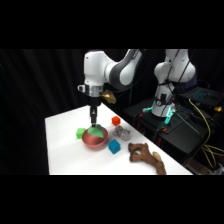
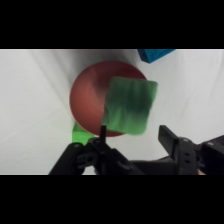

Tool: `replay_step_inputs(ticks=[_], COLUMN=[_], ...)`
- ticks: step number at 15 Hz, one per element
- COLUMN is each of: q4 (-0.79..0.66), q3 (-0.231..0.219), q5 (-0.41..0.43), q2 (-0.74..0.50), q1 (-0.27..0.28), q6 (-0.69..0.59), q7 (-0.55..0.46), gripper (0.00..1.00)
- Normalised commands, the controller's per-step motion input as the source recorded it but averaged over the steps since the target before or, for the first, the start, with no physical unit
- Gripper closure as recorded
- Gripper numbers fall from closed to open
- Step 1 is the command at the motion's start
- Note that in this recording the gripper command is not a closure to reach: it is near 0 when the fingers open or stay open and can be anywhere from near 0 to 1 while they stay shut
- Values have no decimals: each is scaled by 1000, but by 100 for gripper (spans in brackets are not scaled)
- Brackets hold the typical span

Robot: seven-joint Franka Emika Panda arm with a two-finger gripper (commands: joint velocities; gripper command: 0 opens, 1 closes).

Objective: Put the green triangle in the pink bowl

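Seemingly, green triangle [image 2: 129,105] over pink bowl [image 2: 87,102]

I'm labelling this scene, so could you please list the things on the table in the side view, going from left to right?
Small green cube → pink bowl holding the green triangle → blue cube → brown lumpy object. The orange block and the grey object overlap these in order, so I left them out.

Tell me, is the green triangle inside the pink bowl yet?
Cannot tell for sure. The green triangle sits over the pink bowl, overlapping its rim in the wrist view, but whether it rests inside or hangs above is unclear.
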Motion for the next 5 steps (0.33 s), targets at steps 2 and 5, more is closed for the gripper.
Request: replay_step_inputs(ticks=[2, 5], q4=[-23, -25], q3=[-13, -14], q5=[120, 110], q2=[-75, -76], q1=[12, 24], q6=[108, 99], q7=[-90, -60], gripper=[0, 0])
